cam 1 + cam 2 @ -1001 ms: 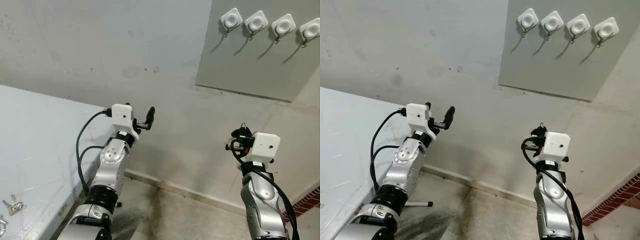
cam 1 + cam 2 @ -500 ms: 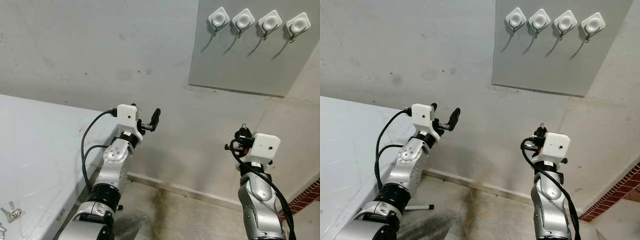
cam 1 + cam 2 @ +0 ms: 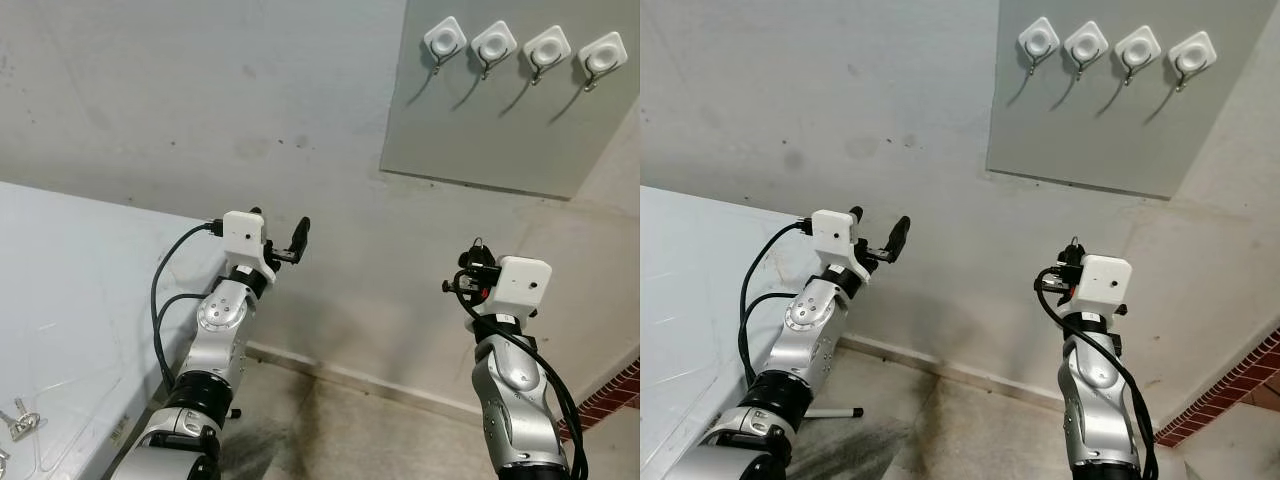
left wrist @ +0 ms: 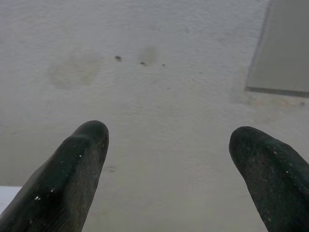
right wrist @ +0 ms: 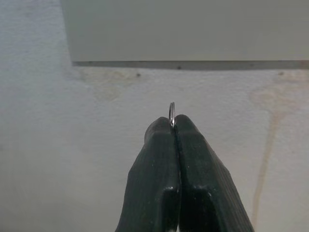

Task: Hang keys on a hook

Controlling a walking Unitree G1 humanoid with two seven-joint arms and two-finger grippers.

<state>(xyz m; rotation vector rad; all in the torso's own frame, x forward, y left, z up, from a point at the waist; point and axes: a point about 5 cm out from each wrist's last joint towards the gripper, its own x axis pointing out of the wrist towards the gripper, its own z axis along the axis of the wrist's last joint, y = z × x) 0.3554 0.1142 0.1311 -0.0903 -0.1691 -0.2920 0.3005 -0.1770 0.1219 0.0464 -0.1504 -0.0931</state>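
- Your four hooks (image 3: 445,41): white square bases, on a flat grey board (image 3: 500,130).
- Wall (image 3: 200,100): pale grey, dark specks and brownish stains.
- Your arms: silver, white wrist housings, black fingers (image 4: 72,179).
- Key ring (image 5: 172,113): silver.
- Table (image 3: 60,290): pale blue-white.
- Brick strip (image 3: 615,395): red.

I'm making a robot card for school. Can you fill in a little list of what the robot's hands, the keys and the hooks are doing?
right gripper: shut on a key ring, raised toward the wall
left gripper: open, holding nothing, facing the wall
hooks: four white hooks in a row on a grey panel, all bare
spare keys: lying on the white table
step left: ring not yet on a hook
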